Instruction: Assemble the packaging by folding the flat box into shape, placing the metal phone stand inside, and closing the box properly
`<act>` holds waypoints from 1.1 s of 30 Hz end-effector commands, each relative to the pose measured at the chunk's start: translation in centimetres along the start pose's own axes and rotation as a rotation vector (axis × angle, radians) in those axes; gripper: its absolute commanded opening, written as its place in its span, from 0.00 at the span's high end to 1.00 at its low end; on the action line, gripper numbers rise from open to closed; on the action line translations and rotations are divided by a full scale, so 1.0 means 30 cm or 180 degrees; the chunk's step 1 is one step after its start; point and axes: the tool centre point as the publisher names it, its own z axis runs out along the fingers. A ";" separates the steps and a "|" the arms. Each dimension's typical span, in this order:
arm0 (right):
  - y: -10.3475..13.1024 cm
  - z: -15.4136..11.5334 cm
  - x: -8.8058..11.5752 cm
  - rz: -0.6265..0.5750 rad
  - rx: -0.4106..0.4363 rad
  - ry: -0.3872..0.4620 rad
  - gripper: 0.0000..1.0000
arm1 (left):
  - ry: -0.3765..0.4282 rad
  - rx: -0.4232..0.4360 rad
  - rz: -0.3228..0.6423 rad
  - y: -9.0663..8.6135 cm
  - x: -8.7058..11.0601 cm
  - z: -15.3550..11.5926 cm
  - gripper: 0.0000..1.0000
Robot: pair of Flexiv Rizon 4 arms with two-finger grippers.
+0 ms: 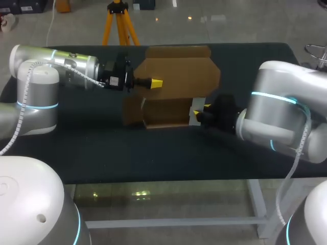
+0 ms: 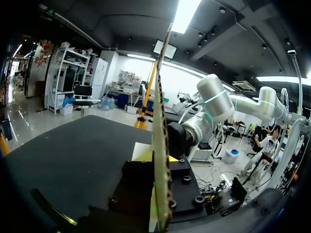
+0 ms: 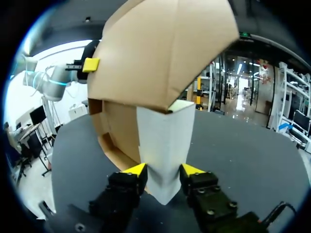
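A brown cardboard box [image 1: 168, 112] stands half-formed at the middle of the table, its big lid flap [image 1: 181, 71] raised at the back. My left gripper [image 1: 156, 82] comes in from the left and is shut on that lid flap's edge. In the left wrist view the flap [image 2: 161, 121] runs edge-on between the fingers. From the right, my right gripper [image 1: 201, 112] is at the box's right end. In the right wrist view its yellow fingertips [image 3: 136, 170] stand open on both sides of a white-faced side flap [image 3: 164, 145]. The open box body [image 3: 116, 131] lies just beyond.
The dark tabletop [image 1: 107, 153] spreads around the box, with bare room in front of it down to the front edge [image 1: 163, 179]. My two arms flank the box on either side.
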 end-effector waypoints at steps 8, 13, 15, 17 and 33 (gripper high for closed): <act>-0.009 0.045 0.019 0.0120 0.0060 -0.0811 0.53 | 0.0011 -0.0009 -0.0002 0.006 -0.001 0.011 1.00; -0.021 0.033 0.009 0.0226 0.0027 -0.0931 0.57 | 0.0011 -0.0009 -0.0002 0.006 -0.001 0.011 1.00; -0.024 0.029 0.005 0.0270 0.0005 -0.0944 0.60 | 0.0011 -0.0009 -0.0002 0.006 -0.001 0.011 1.00; -0.027 0.027 0.001 0.0294 -0.0005 -0.0958 0.60 | 0.0011 -0.0009 -0.0002 0.006 -0.001 0.011 1.00; -0.021 0.022 -0.036 0.0503 -0.0032 -0.1355 0.64 | 0.0011 -0.0009 -0.0002 0.006 -0.001 0.011 1.00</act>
